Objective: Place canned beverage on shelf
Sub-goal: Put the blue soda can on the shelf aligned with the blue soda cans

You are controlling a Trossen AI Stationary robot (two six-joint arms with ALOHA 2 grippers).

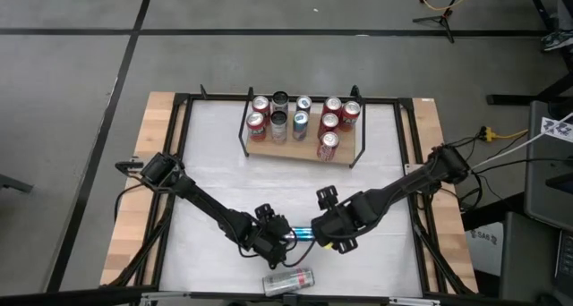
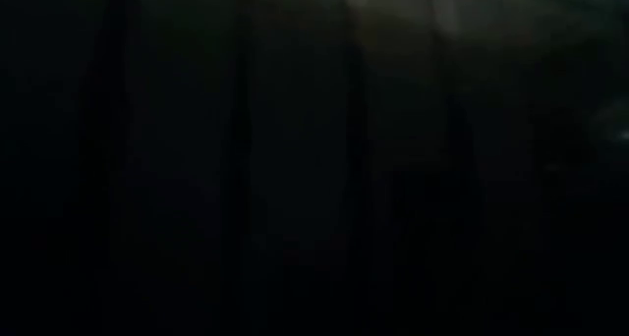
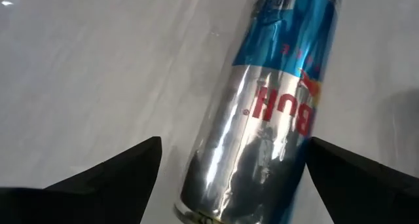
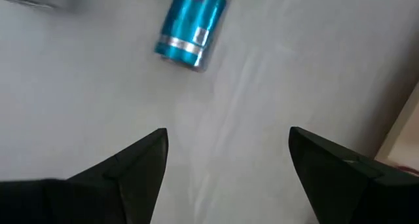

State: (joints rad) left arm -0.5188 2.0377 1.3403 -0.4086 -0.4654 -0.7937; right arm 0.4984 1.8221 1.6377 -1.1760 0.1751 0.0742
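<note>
From above, both arms met low over the white tabletop [image 1: 215,163], a slim blue-and-silver can [image 1: 303,232] lying flat between them. The left wrist view showed its glossy cylinder, with red lettering, lying between the parted fingers of the left tool [image 3: 229,178], released and ungripped. The right tool [image 4: 229,165] also stood spread, over bare tabletop, the can's blue end [image 4: 191,24] well ahead. The wooden shelf [image 1: 269,148] carried upright red and silver cans. The low view was dark.
</note>
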